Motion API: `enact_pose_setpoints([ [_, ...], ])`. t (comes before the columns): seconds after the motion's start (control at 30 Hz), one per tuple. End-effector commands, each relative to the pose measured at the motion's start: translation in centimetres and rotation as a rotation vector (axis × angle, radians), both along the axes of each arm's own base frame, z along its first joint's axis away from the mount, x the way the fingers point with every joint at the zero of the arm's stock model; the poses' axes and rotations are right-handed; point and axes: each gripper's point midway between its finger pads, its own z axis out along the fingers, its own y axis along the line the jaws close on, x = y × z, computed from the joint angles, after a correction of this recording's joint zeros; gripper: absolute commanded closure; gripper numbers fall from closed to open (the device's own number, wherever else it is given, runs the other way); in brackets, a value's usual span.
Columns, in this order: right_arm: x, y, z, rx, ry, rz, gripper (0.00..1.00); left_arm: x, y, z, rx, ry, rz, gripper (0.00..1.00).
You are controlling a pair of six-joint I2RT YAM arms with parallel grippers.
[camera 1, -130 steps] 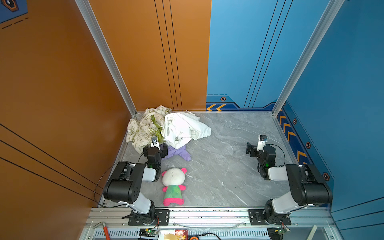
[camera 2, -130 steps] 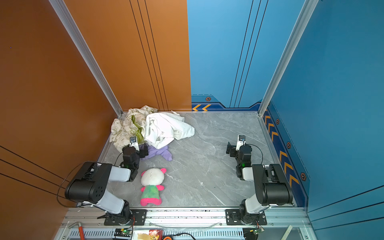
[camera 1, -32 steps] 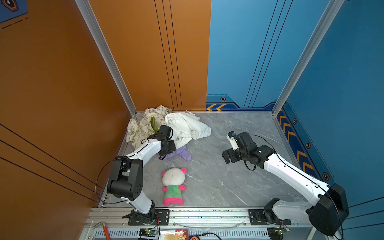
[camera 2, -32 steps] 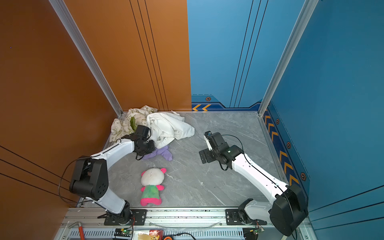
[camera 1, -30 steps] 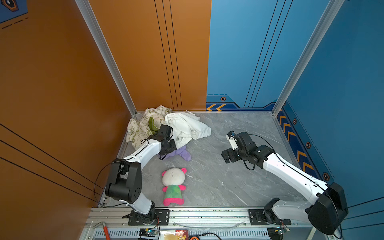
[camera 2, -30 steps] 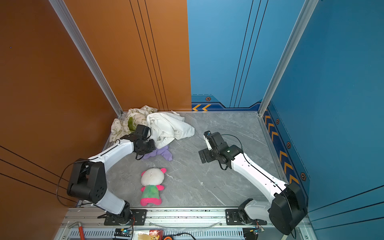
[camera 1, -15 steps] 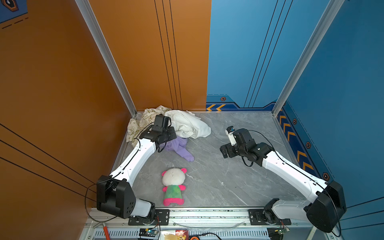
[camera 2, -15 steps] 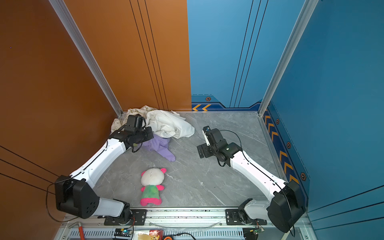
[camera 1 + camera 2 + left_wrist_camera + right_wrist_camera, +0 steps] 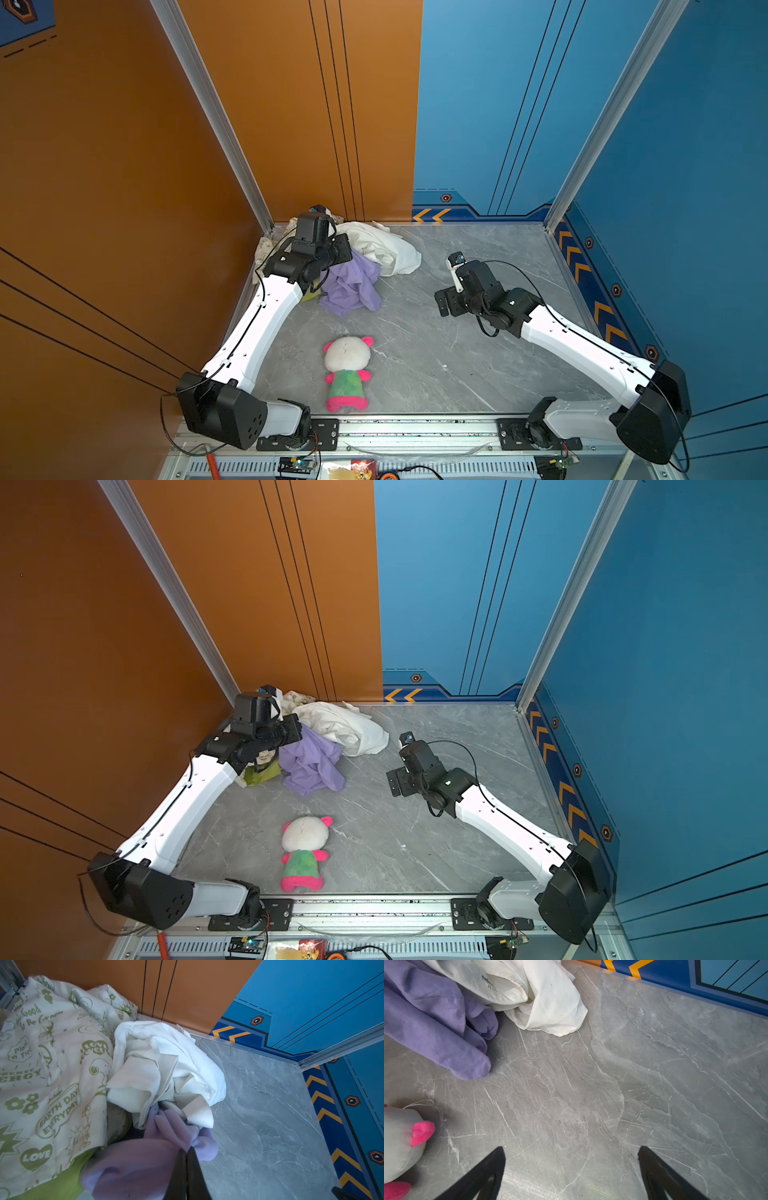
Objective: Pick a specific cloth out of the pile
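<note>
The lavender cloth (image 9: 351, 286) (image 9: 311, 762) hangs in a bunch from my left gripper (image 9: 188, 1150), which is shut on a fold of it, raised at the front edge of the pile. Its lower end rests on the grey floor, and part of it still runs under the white shirt-like cloth (image 9: 386, 249) (image 9: 166, 1059). The pile also holds a cream cloth with green print (image 9: 41, 1053) and an olive-green piece (image 9: 259, 773). My right gripper (image 9: 572, 1148) (image 9: 446, 301) stands open over bare floor, right of the cloth, holding nothing.
A pink-and-green plush toy (image 9: 347, 374) lies on the floor in front of the cloth. The orange wall and a metal corner post (image 9: 232, 145) stand right behind the pile. The blue wall borders the floor at the back and right.
My left gripper has risen and drawn back toward the wall with the lavender cloth, pulling much more of it out from under the white cloth. The right gripper has risen and moved left toward the middle of the floor.
</note>
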Motion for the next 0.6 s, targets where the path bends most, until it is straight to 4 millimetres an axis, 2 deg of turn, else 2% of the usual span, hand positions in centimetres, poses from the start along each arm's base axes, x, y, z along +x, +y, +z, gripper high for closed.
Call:
enact_pose_setpoints([
  [0.0, 0.4, 0.6, 2.5, 0.047, -0.062, -0.025, 0.0, -0.1, -0.8, 4.9, -0.014, -0.123, -0.052, 1.0],
  [0.13, 0.8, 1.0, 2.9, 0.047, -0.068, -0.017, 0.0, 0.0, -0.9, 7.7, -0.02, -0.185, -0.061, 1.0],
  [0.33, 1.1, 0.8, 3.7, 0.055, -0.092, -0.044, 0.0, 0.4, -2.3, 12.5, -0.052, -0.283, -0.125, 1.0],
  [0.57, 2.0, -0.5, 5.6, 0.04, -0.15, -0.083, 0.0, 0.6, -6.3, 17.3, -0.107, -0.379, -0.279, 1.0],
])
